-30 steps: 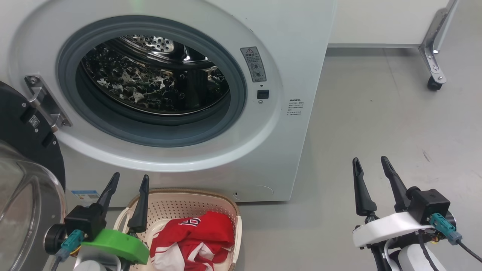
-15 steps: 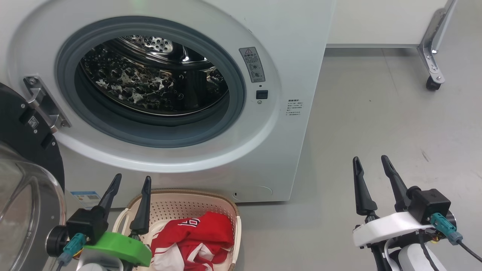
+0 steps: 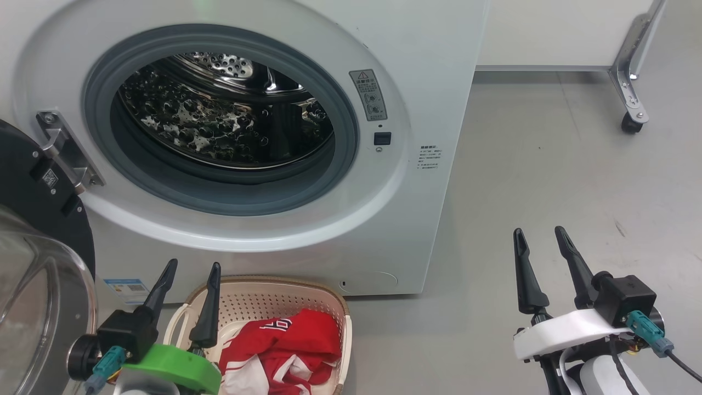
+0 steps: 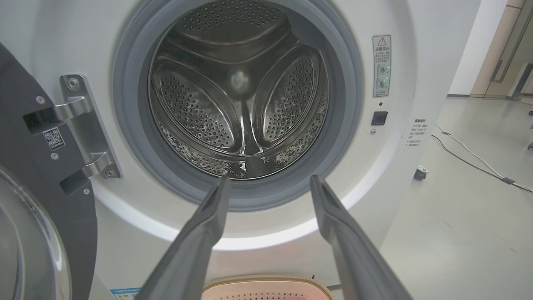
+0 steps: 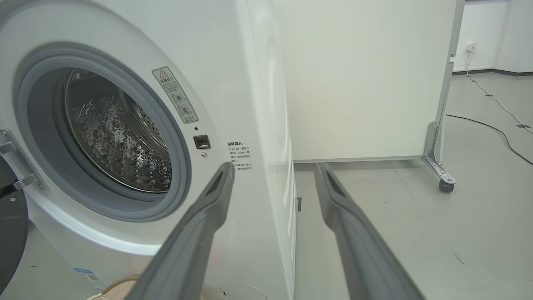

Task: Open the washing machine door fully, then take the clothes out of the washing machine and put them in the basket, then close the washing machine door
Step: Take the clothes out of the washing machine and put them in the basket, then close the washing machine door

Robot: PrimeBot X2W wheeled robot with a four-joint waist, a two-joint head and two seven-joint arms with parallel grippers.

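The white washing machine stands with its steel drum bare of cloth. Its black-rimmed door is swung wide open at the left, glass bowl bulging toward me. Red and white clothes lie in the cream basket on the floor below the opening. My left gripper hangs open over the basket's left end, holding nothing. My right gripper is open and empty over bare floor at the right. In the left wrist view the drum and the basket rim show beyond the open fingers.
Grey floor spreads to the right of the machine. A white panel on a metal caster foot stands at the back right. In the wrist views cables run across the floor farther off. The door hinge sits at the opening's left.
My left gripper has barely moved over the basket. The right gripper, the clothes and the door have kept still.
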